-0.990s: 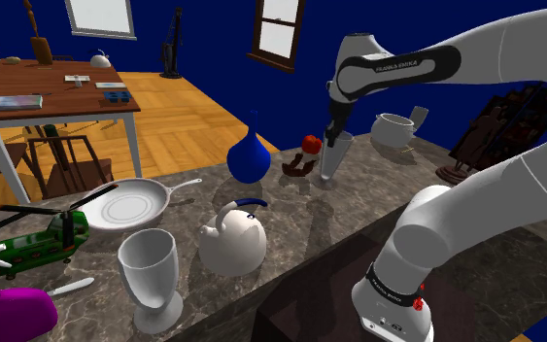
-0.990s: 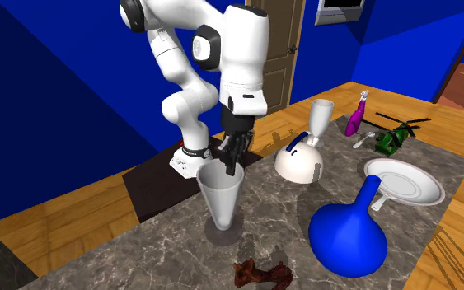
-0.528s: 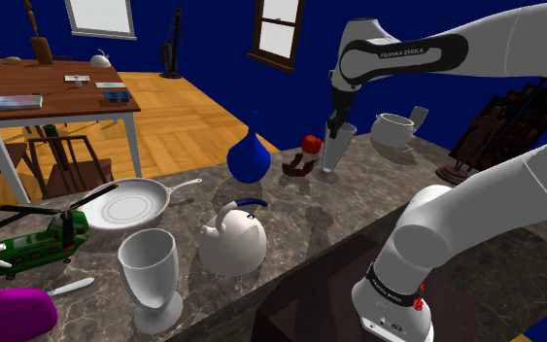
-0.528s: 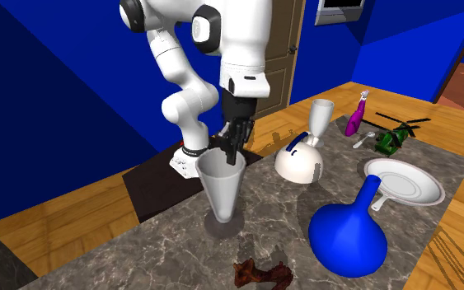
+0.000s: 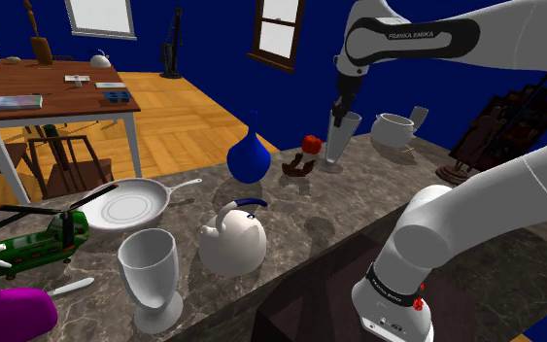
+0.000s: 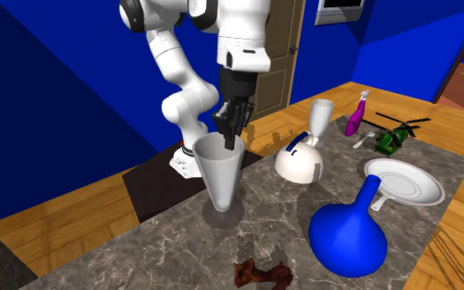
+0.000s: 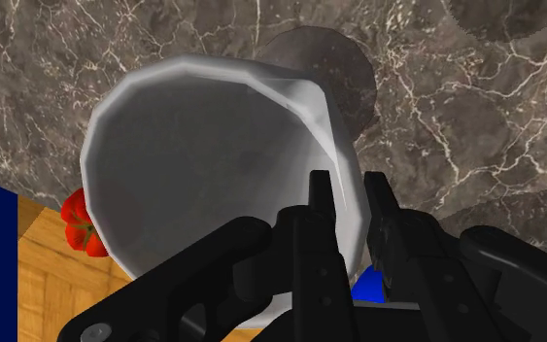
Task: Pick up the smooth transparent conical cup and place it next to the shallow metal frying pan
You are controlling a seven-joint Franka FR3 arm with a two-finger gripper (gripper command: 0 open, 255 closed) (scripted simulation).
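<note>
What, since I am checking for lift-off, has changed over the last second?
The cup rose off the counter, carried up by the jaws, which stayed shut on its rim; nothing was let go. The pan, kettle, blue vase and goblet stayed put.

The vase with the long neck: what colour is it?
The vase is deep blue; the second exterior view shows it best.
</note>
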